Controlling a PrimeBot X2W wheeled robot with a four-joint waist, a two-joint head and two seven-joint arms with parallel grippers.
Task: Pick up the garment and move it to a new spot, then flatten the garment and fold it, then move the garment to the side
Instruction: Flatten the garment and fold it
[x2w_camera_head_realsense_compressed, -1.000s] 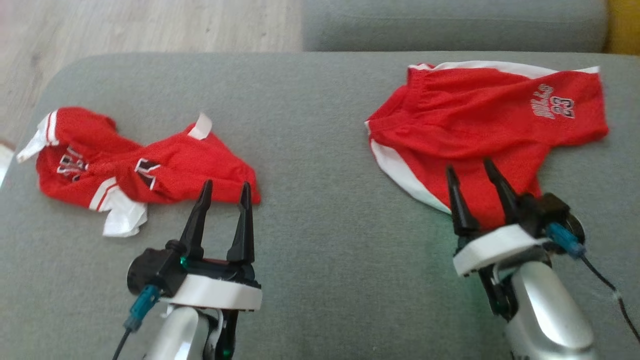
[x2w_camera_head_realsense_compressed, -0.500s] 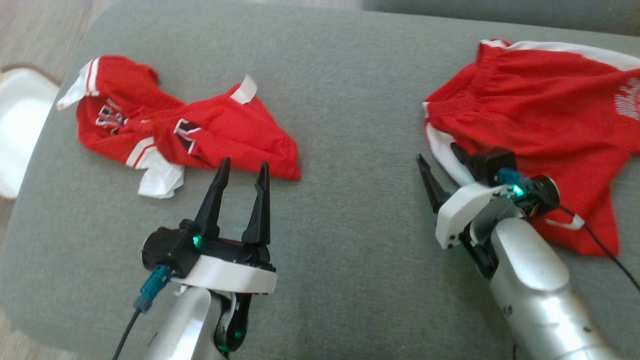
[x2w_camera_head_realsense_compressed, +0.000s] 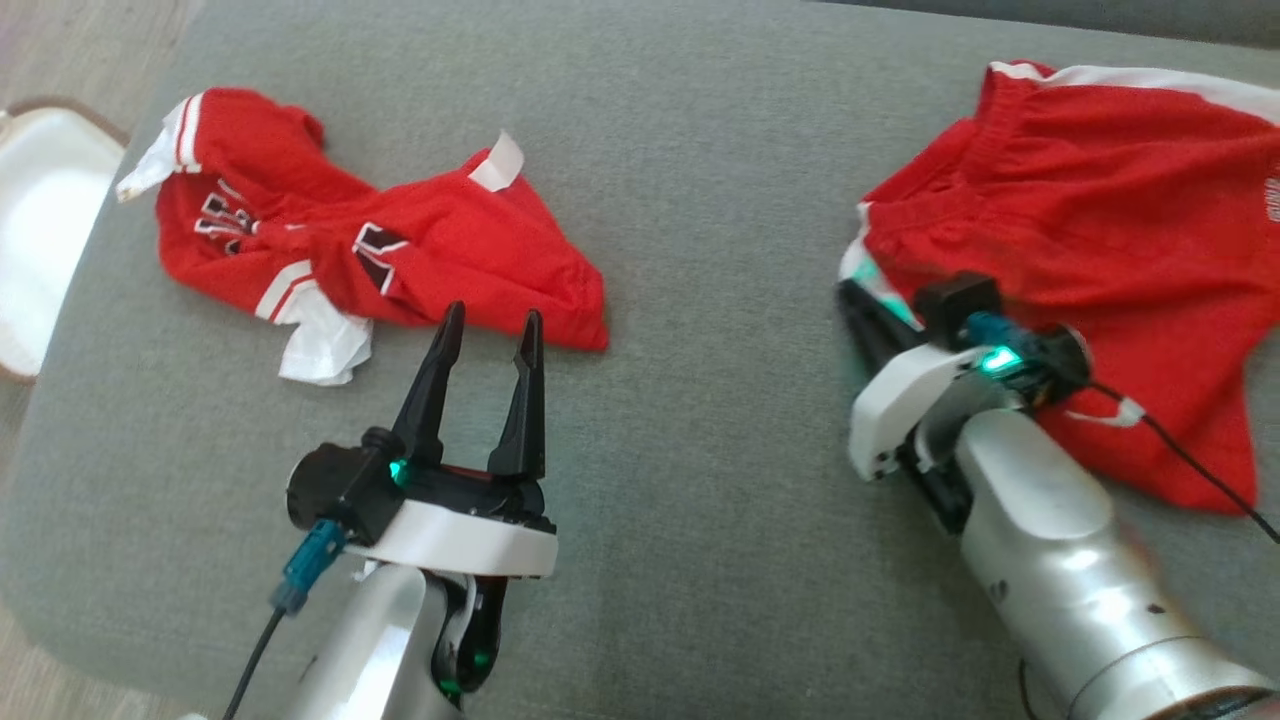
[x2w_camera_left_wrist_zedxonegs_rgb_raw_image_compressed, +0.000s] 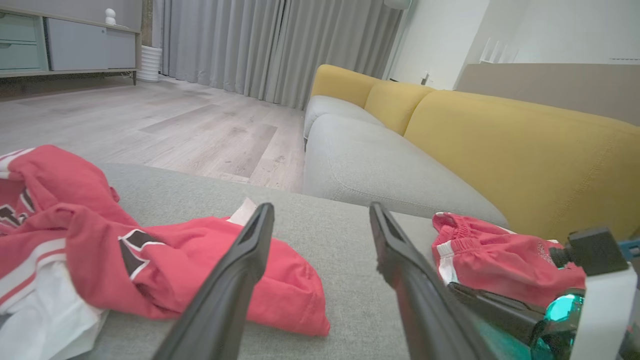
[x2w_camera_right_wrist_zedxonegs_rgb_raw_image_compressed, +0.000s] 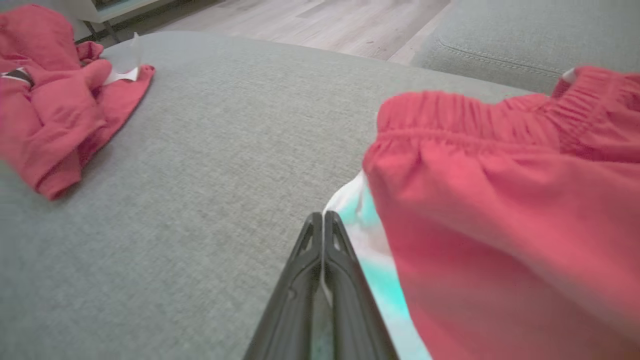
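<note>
Red shorts (x2w_camera_head_realsense_compressed: 1090, 200) lie at the grey cushion's (x2w_camera_head_realsense_compressed: 700, 200) right end; right gripper (x2w_camera_right_wrist_zedxonegs_rgb_raw_image_compressed: 323, 216) pressed together at their white edge, grip on cloth indeterminate. Left gripper (x2w_camera_head_realsense_compressed: 493, 315) spread over the cushion's front, near a red jersey (x2w_camera_head_realsense_compressed: 440, 250).

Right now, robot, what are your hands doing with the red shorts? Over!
Left gripper open, short of the crumpled jersey. Right gripper shut at white edge of shorts; grip on cloth unclear. Jersey lies apart from shorts on cushion.

open grey cushion (x2w_camera_head_realsense_compressed: 700, 300) — jersey (x2w_camera_head_realsense_compressed: 400, 250) left, shorts (x2w_camera_head_realsense_compressed: 1080, 200) right
</note>
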